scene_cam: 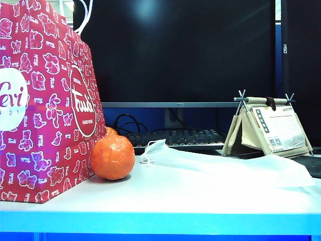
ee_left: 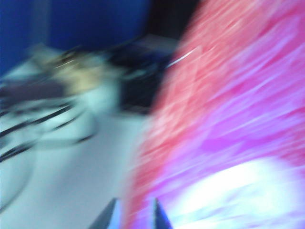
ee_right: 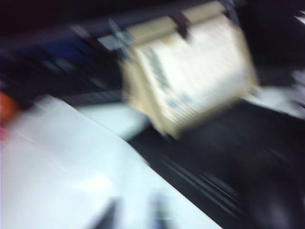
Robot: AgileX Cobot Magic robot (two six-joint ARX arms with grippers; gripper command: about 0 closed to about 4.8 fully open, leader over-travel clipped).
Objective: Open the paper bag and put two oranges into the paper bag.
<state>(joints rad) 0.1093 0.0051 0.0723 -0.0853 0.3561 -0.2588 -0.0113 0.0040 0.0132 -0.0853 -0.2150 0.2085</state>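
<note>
Left pincer [ee_left: 136,214] is seen slightly parted and empty beside the paper bag [ee_left: 228,119]; right pincer [ee_right: 133,214] is blurred, its state undeterminable. Two oranges [scene_cam: 112,157] rest on the bench [scene_cam: 200,196].

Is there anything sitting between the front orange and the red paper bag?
Nothing visible does. The front orange sits right beside the paper bag, by its side wall, and a second orange peeks out behind it. The flat white bag lies off to the other side.
</note>
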